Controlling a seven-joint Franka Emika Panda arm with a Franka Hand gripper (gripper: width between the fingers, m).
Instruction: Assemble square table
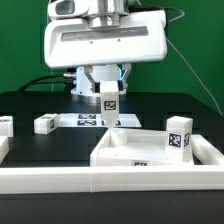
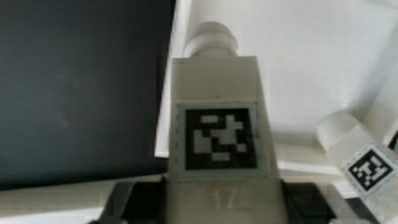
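My gripper (image 1: 108, 90) is shut on a white blocky leg (image 1: 109, 104) with a black-and-white tag. It holds the leg upright just above the far left part of the white square tabletop (image 1: 125, 152). In the wrist view the leg (image 2: 222, 110) fills the middle, clamped between my dark fingers (image 2: 135, 200). Its narrow end reaches toward the tabletop's (image 2: 329, 70) edge; whether it touches I cannot tell. A second tagged leg (image 1: 179, 135) stands on the tabletop at the exterior view's right, and shows in the wrist view (image 2: 363, 155) beside the held one.
Two loose white legs (image 1: 45, 124) (image 1: 5, 126) lie on the black mat at the exterior view's left. The marker board (image 1: 78, 121) lies behind the tabletop. A long white rail (image 1: 60, 180) edges the front. The big white robot base (image 1: 105, 40) stands at the back.
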